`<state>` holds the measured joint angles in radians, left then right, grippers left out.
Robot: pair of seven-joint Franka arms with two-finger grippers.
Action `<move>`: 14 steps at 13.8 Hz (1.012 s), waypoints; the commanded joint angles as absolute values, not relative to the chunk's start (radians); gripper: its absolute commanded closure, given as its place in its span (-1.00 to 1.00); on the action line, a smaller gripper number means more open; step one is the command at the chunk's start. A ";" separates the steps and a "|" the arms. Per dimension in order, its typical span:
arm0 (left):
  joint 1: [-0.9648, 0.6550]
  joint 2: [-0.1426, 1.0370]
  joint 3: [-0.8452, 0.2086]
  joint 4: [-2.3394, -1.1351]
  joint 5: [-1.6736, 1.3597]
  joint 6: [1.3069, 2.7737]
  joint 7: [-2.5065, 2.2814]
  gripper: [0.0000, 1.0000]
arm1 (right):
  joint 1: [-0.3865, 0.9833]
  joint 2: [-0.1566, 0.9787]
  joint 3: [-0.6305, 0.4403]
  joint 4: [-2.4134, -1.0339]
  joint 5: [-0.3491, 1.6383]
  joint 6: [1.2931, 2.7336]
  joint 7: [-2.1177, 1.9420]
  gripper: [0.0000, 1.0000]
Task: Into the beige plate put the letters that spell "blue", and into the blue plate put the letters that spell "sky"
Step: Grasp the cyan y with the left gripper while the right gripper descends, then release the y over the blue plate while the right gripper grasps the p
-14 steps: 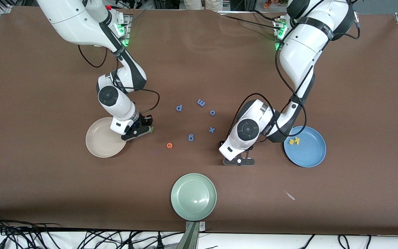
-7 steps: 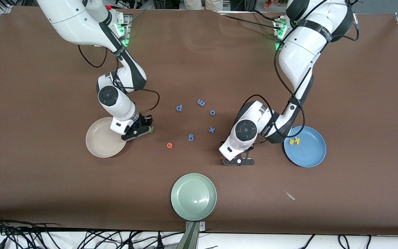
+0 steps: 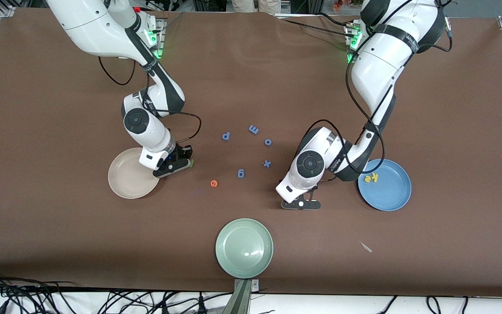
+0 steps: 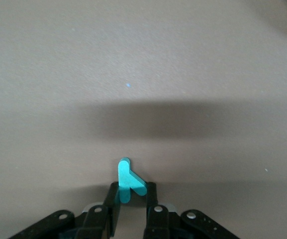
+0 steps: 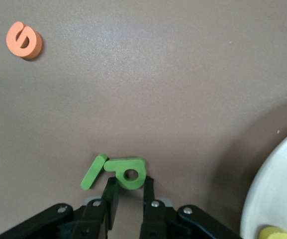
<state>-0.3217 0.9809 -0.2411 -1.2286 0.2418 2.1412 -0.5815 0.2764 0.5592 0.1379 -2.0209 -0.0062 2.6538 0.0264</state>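
My left gripper (image 4: 132,188) is down at the table between the blue plate (image 3: 390,196) and the pale green plate, shut on the teal y (image 4: 125,172). In the front view the left gripper (image 3: 301,204) hides that letter. The yellow k and s (image 3: 371,178) lie in the blue plate. My right gripper (image 5: 127,183) is low beside the beige plate (image 3: 124,179), its fingers closed on the round part of the green b (image 5: 128,174). The green l (image 5: 93,172) lies touching the b. The orange e (image 3: 214,183) lies on the table. The yellow u (image 5: 274,232) sits in the beige plate (image 5: 282,189).
Blue letters p (image 3: 226,136), m (image 3: 253,129), o (image 3: 268,142), x (image 3: 267,164) and g (image 3: 241,173) are scattered mid-table between the arms. A pale green plate (image 3: 244,247) sits near the front edge. A small scrap (image 3: 366,247) lies on the cloth.
My left gripper has closed on the teal y and its wrist shifted slightly. The right gripper has tightened a little on the green b. Nothing else moved.
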 commanded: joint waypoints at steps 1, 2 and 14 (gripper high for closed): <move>-0.304 0.945 -0.238 -1.221 0.270 2.111 -0.580 0.71 | 0.272 0.549 0.143 -2.013 -0.017 2.663 0.026 -0.07; -0.298 0.925 -0.239 -1.221 0.270 2.085 -0.580 0.71 | 0.272 0.549 0.143 -1.999 -0.015 2.663 0.029 -0.12; 0.033 0.727 -0.244 -1.348 0.273 1.733 0.117 0.61 | 0.278 0.541 0.196 -1.977 0.003 2.551 0.397 -0.08</move>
<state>-0.0225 0.7632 -0.2312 -1.2635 0.2509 1.6915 -0.0094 0.2787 0.5564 0.1858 -1.9773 -0.0026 2.5795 0.3255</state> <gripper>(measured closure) 0.753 0.454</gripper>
